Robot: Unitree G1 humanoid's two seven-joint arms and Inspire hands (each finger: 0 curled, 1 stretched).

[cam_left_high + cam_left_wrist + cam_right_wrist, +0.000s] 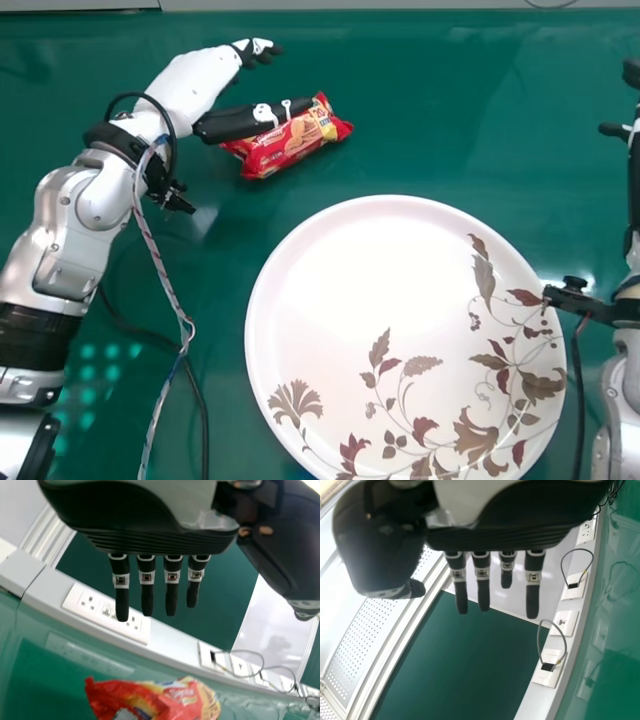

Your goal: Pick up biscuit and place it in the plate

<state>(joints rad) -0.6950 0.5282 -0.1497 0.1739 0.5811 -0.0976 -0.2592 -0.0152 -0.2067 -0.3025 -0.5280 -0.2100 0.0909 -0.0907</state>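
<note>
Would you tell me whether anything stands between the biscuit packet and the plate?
Nothing visible does; green tabletop lies between the packet and the plate, with the left robot hand at the packet's far side.

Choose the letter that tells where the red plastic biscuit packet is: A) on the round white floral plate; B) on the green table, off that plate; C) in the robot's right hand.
B: the packet lies on the green table, beyond the plate's rim, near the left hand.
</note>
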